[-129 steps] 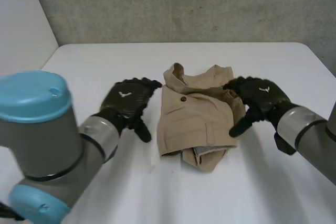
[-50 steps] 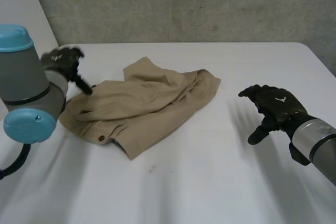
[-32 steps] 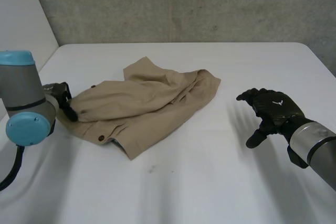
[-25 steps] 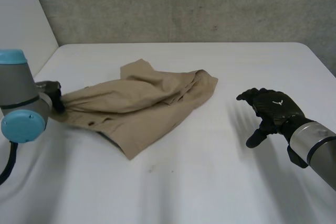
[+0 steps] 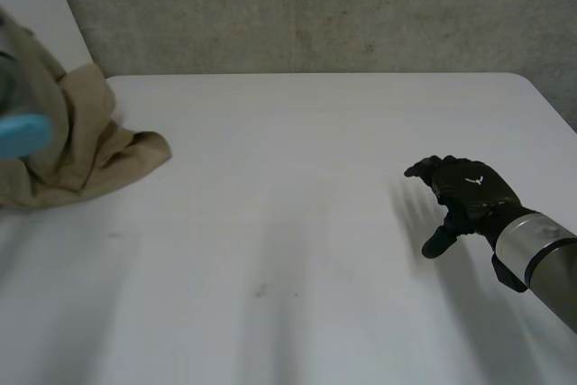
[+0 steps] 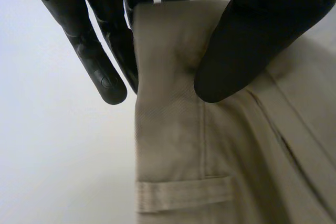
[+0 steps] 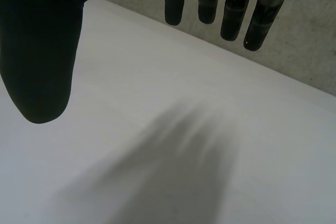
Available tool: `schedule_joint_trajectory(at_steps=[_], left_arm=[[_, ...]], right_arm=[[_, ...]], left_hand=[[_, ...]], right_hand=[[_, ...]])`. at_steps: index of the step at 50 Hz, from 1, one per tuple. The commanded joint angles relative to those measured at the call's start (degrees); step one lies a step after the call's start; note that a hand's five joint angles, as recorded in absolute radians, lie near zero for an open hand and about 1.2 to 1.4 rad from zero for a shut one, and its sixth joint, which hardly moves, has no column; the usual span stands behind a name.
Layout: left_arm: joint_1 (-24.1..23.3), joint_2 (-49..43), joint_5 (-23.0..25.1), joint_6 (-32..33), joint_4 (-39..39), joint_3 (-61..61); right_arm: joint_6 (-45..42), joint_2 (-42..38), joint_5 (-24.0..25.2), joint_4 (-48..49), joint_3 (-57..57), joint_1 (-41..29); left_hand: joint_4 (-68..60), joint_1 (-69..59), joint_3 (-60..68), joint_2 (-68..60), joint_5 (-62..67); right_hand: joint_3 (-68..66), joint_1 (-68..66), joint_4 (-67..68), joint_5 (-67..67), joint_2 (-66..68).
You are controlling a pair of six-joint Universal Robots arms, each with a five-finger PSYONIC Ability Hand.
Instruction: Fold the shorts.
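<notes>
Evidently my left robot hand pinched the khaki shorts by the waistband, thumb against fingers, at nine o'clock on the counter; my right robot hand hovered relaxed and empty near four o'clock.

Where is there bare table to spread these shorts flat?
The middle of the white table is bare, from the bunched shorts at its left edge across to the open right hand. It is crowded only at that left edge, where the left hand pinches them.
</notes>
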State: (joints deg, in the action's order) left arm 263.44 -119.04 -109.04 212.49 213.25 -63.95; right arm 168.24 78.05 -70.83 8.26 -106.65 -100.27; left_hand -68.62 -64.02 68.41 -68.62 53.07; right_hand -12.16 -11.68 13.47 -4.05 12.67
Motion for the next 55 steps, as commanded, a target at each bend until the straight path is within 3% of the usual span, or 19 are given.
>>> schedule_joint_trajectory(at_steps=[1,10,13,18,25,27,28,29,30,36,47,55], left_arm=[[-16.62,-0.93,2.07,-1.90,0.50,-4.95],[-37.35,-9.09,3.39,-3.31,0.50,-6.01],[-40.98,-11.38,4.44,-3.39,1.20,-5.48],[-48.00,-18.22,10.75,-3.39,6.02,-1.27],[-52.85,-22.99,17.79,-3.31,14.19,-0.47],[-53.03,-23.08,18.59,-3.31,15.61,-0.56],[-52.94,-23.08,18.68,-3.39,15.97,-0.56],[-52.94,-22.99,18.60,-3.31,16.41,-0.56],[-52.86,-22.82,18.42,-3.31,16.41,-0.65],[-51.19,-21.50,17.81,-3.22,16.32,-3.01],[-42.31,-7.27,17.63,-3.74,15.27,-14.70],[-37.13,-1.55,17.72,-10.15,9.30,-18.49]], right_arm=[[-1.16,-0.36,-0.09,0.00,-0.14,0.07],[-1.25,-0.45,-0.27,0.09,0.12,0.69],[-1.16,-0.36,-0.97,0.09,0.30,0.78],[-0.90,-0.45,-2.90,0.17,0.83,1.74],[-0.55,-0.18,-8.43,2.37,1.27,4.73],[-0.55,-0.18,-8.71,2.63,1.27,4.91],[-0.63,-0.27,-8.71,2.64,1.27,5.08],[-0.63,-0.18,-8.79,2.64,1.35,5.17],[-0.63,-0.18,-8.80,2.64,1.36,5.17],[-0.63,-0.18,-8.80,2.64,1.44,5.08],[-1.25,-0.10,-8.80,2.28,2.67,4.99],[-3.45,2.27,-2.40,-0.87,3.29,4.30]], left_hand=[[-11.38,-15.98,11.59,-11.38,16.93],[-11.38,-15.98,11.59,-11.38,16.93],[-11.38,-15.98,11.59,-11.38,16.93],[-11.38,-15.98,11.59,-11.38,16.93],[-11.38,-15.98,11.59,-11.38,16.93],[7.66,3.06,-7.45,7.66,-2.11],[20.92,16.32,-20.72,20.92,-15.37],[48.20,43.60,-48.00,48.20,-42.65],[54.64,50.04,-54.43,54.64,-49.09],[54.87,50.27,-54.66,54.87,-49.32],[56.05,51.45,-55.84,56.05,-50.50],[56.89,52.29,-56.68,56.89,-51.34]], right_hand=[[2.16,1.68,-3.47,4.05,-2.67],[2.16,1.68,-3.47,4.05,-2.67],[2.16,1.68,-3.47,4.05,-2.67],[2.16,1.68,-3.47,4.05,-2.67],[2.16,1.68,-3.47,4.05,-2.67],[2.16,1.68,-3.47,4.05,-2.67],[2.16,1.68,-3.47,4.05,-2.67],[2.16,1.68,-3.47,4.05,-2.67],[2.16,1.68,-3.47,4.05,-2.67],[2.16,1.68,-3.47,4.05,-2.67],[2.16,1.68,-3.47,4.05,-2.67],[2.16,1.68,-3.47,4.05,-2.67]])
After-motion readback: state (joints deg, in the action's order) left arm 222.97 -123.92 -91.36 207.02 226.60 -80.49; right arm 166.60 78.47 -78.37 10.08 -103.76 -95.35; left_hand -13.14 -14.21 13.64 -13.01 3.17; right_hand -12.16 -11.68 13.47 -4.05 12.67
